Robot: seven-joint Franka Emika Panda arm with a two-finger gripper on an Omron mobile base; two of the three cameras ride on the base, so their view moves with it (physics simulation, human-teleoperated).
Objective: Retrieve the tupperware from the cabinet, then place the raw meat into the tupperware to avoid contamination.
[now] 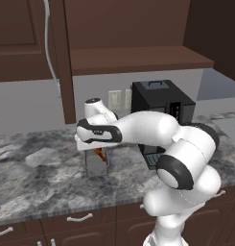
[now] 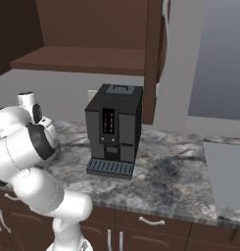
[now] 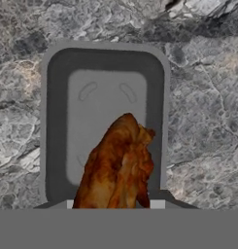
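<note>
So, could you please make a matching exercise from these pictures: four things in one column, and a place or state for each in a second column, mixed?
Things:
1. raw meat
2. tupperware
3. coffee machine
4. cabinet

Places or states:
A. on the wall, above the counter
B. held in the hand, above the container
C. open and empty, on the counter under the hand
D. standing on the counter, to the arm's right

Pairs: 1-B, 2-C, 3-D, 4-A
</note>
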